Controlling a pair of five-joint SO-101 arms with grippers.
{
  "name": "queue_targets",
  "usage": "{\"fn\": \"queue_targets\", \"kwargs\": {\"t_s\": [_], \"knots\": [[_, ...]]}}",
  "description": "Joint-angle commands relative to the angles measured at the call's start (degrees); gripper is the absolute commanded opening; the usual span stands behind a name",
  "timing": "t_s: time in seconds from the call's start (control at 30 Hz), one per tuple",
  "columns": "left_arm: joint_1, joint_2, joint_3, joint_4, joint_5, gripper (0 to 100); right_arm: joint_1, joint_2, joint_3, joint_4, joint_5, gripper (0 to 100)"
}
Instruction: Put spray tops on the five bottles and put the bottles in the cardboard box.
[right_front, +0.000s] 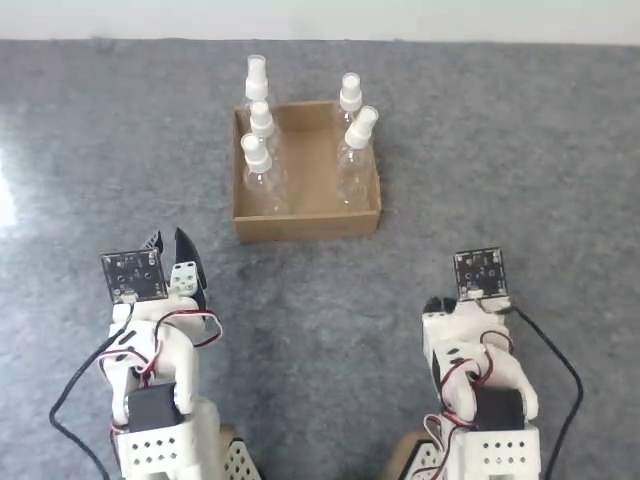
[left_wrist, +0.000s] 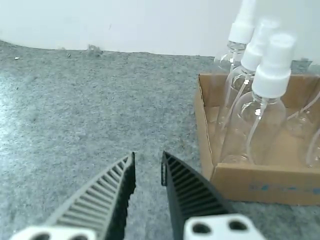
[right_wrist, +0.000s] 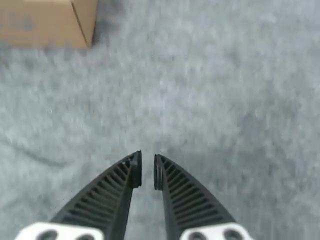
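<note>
The cardboard box (right_front: 306, 225) stands at the back middle of the table. Five clear bottles with white spray tops stand upright inside it: three on the left side (right_front: 257, 155) (right_front: 262, 120) (right_front: 257, 75) and two on the right side (right_front: 358, 130) (right_front: 350, 92). The left wrist view has the box's corner (left_wrist: 210, 150) and the left-side bottles (left_wrist: 267, 95) ahead of my left gripper (left_wrist: 148, 162) (right_front: 170, 245), which is slightly open, holds nothing and sits well short of the box. My right gripper (right_wrist: 147, 167) is shut and empty over bare table, near the front right (right_front: 437, 303).
Grey felt-like matting (right_front: 320, 300) covers the table. A white wall (left_wrist: 125, 22) runs along the far edge. One corner of the box (right_wrist: 50, 22) lies well ahead of the right gripper. Open floor lies between both arms and the box.
</note>
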Motion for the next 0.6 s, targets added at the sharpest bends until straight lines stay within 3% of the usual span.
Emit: {"fn": "queue_targets", "kwargs": {"t_s": [0.0, 0.4, 0.57], "knots": [[0.35, -0.88, -0.48, -1.23, -0.35, 8, 0.57, -0.75, 1.23, 4.44, 0.79, 0.9], [0.44, -0.88, -0.48, -1.14, -0.26, 8, 0.57, -0.75, 1.23, 10.07, 0.7, 0.9], [3.6, -0.88, -0.48, 5.45, -0.53, 8, 0.57, -0.75, 1.23, 10.07, 0.79, 0.8]]}}
